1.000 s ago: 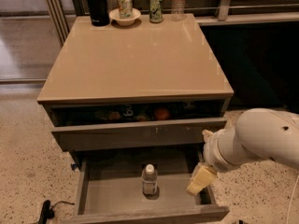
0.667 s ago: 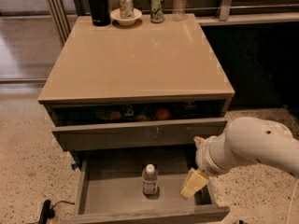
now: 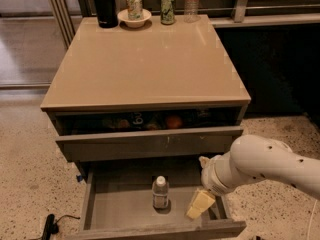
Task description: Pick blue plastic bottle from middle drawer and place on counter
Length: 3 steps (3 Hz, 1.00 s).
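The blue plastic bottle stands upright on the grey floor of the open middle drawer, white cap up, near the drawer's centre. My gripper hangs inside the drawer just right of the bottle, its cream fingertips low near the drawer floor, a short gap from the bottle. My white arm reaches in from the right. The tan counter tops the cabinet above.
The drawer above is slightly open with oranges and cans inside. At the counter's back edge stand a black flask, a can in a white bowl, a green can and a ribbed clear bottle. Speckled floor surrounds the cabinet.
My arm and gripper have shifted left inside the drawer, closer to the bottle. The bottle has not moved.
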Available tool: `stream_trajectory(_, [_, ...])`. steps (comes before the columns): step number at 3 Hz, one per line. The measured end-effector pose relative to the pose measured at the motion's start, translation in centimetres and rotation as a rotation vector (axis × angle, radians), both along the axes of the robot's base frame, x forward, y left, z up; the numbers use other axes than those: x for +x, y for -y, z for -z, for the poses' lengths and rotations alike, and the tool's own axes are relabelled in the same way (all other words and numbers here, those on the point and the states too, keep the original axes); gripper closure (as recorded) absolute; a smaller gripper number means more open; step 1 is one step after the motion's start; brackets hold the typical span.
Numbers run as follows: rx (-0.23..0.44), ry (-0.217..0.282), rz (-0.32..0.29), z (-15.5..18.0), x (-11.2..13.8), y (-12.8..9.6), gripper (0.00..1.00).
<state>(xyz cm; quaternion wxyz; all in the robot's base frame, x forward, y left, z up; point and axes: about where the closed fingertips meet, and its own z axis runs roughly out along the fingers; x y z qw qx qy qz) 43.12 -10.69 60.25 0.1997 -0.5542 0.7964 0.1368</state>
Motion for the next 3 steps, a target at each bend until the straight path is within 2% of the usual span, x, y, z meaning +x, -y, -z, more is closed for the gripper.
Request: stream_trajectory(3, [0.072,0.002,-0.02,5.7,0.6,-1.6,0.0])
